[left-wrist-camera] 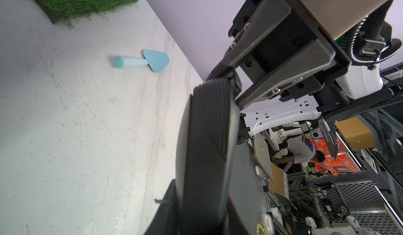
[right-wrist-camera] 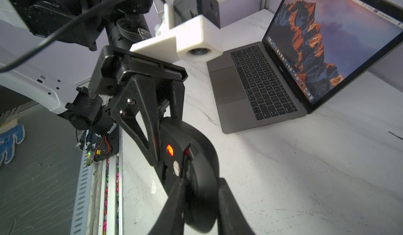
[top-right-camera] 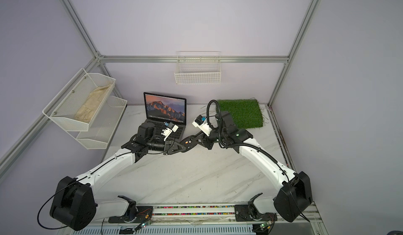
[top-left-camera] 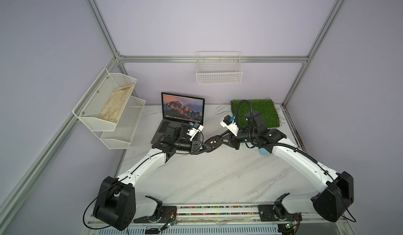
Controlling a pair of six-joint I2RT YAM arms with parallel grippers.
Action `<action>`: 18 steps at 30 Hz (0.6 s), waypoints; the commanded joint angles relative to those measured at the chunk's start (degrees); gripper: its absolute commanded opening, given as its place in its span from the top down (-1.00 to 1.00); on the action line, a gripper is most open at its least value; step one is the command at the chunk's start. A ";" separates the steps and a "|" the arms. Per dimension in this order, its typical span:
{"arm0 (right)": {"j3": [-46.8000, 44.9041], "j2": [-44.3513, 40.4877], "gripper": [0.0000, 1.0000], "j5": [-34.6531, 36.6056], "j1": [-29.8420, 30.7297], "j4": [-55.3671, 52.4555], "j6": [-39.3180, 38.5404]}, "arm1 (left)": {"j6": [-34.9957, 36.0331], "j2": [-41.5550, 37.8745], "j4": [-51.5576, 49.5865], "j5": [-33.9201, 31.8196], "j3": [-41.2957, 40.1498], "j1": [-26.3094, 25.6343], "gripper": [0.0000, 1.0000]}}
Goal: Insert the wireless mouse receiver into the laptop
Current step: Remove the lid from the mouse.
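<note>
**Inspector A:** Laptop position?

**Inspector B:** The slim dark grey laptop (top-left-camera: 182, 108) stands open at the rear left of the white marbled worktop (top-left-camera: 218, 175).

**Inspector A:** End effectors?

**Inspector B:** The left end effector (top-left-camera: 204, 149) clamps the black oval mouse (right-wrist-camera: 202, 149), red-lit underside showing. The right end effector (top-left-camera: 218, 140) straddles its rim; I cannot tell whether it grips. The wireless mouse receiver is too small to make out.

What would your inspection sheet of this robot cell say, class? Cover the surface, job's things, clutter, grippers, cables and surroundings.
Surface: white marble-look tabletop, scuffed.
Job's things: laptop open, screen lit, at the back; wireless mouse receiver not made out.
Clutter: black mouse held underside up, red light on; green turf mat; blue toy spade.
Grippers: left gripper shut on the mouse; right gripper astride its rim, grip unclear.
Cables: black corrugated conduit loops over the right arm.
Surroundings: lilac walls; wire basket; mesh shelf holding beige cloth.
</note>
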 commanded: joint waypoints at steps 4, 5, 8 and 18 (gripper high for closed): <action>-0.97 -2.82 1.00 -6.67 -0.04 -2.01 -1.33 | -0.87 0.45 2.98 -4.25 4.12 1.57 1.00; -0.93 -2.89 1.00 -6.83 -0.05 -2.05 -1.31 | -0.78 0.58 2.98 -4.38 4.20 1.57 1.00; -1.10 -3.35 1.00 -7.31 -0.28 -2.16 -1.15 | -0.62 0.79 2.89 -5.34 4.21 1.65 1.00; -1.28 -4.19 1.00 -2.71 -0.86 -2.04 0.95 | -0.12 1.40 1.63 -11.47 4.47 1.66 1.00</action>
